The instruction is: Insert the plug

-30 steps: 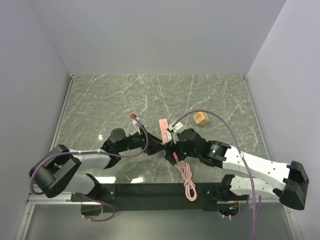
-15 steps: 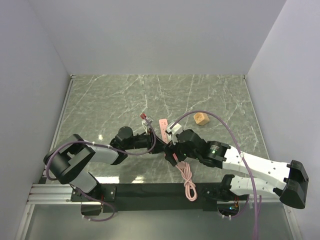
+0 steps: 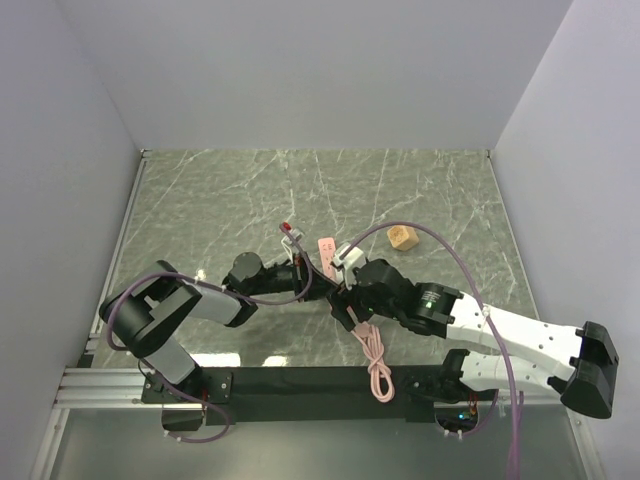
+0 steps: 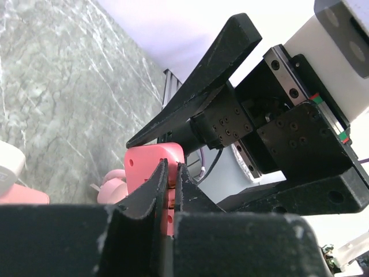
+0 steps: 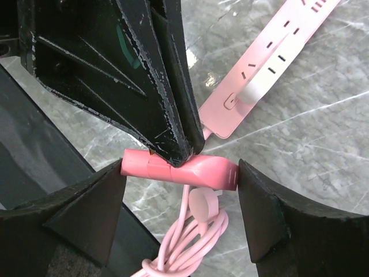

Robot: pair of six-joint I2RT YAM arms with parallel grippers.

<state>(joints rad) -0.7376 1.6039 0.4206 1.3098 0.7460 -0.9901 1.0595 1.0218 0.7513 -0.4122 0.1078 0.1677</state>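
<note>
Plug (image 5: 210,172), small and coral-pink, is squeezed between the two fingers of the right hand (image 5: 180,176), over the green surface (image 5: 311,144) near the pale-pink power strip (image 5: 271,55), while the left hand (image 4: 171,176) has its fingers pressed together, tips touching the plug.

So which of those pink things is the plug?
Find the green marble table, then look near its front middle. The plug is the small coral-pink block held between the black right fingers, darker and stubbier than the long pale-pink power strip beside it.
</note>
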